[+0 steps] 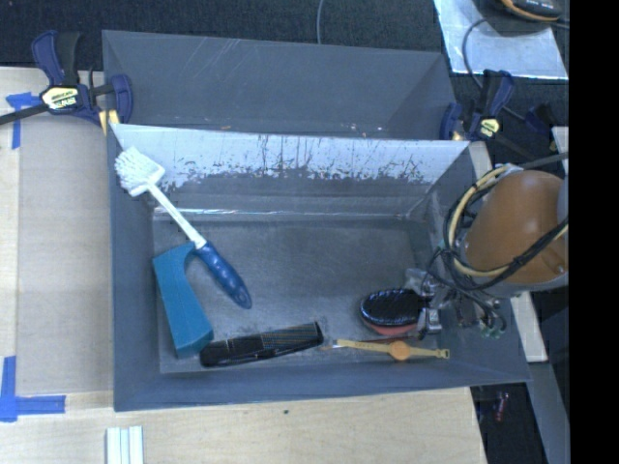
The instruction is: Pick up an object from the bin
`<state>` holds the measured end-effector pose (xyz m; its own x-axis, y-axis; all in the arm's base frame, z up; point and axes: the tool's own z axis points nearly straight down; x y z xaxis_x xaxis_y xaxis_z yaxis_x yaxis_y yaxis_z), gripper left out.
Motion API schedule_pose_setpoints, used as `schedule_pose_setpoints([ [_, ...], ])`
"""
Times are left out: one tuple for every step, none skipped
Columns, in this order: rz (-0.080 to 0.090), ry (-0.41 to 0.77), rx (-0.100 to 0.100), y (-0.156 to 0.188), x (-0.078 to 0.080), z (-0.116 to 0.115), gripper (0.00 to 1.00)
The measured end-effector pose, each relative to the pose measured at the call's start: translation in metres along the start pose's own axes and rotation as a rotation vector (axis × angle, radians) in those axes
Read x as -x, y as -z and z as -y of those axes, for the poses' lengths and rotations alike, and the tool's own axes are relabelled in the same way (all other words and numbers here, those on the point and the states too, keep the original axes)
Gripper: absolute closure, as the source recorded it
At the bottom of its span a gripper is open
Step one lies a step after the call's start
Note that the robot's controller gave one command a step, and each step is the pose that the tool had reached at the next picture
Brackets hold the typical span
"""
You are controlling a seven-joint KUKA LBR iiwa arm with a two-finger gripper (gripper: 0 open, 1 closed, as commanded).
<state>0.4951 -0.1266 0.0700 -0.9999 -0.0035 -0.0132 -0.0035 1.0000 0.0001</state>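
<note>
"Writing on any of it?"

"Nothing I can read. Any mark on these things is too small to make out."

"Where is the hand (427, 307)?"

"Low in the bin's (290, 390) right front corner, under the arm's orange cover (517, 230) and a loop of cables (455, 235). It is a dark cluster of metal parts, and I cannot tell whether it stands wide, narrow or closed on something."

"What is nearest to it?"

"A round black disc (390, 309) with a red rim along its lower edge, flat on the floor of the bin. The hand is at the disc's right side. Whether they touch I cannot tell, because the two dark shapes run together there."

"What kind of thing is the disc?"

"Hard to say. Its top is glossy, and that is all I can tell."

"And the rest?"

"Just in front of the disc lies a thin tan stick (392, 349) with a small knob partway along it. Its right end points toward the corner under the hand. To its left a black comb (263, 344) lies along the front wall, its left end by a blue block (181, 300). A brush (184, 225) with a white head and a blue handle slants from the left wall down beside the block."

"Anything cut off?"

"The cover runs out at the right edge, so little of the arm (542, 259) shows."
</note>
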Motion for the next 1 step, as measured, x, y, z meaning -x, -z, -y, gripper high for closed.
schedule_pose_setpoints([
  [0.003,0.029,-0.001,0.1429,0.0096,0.0032,1.0],
])
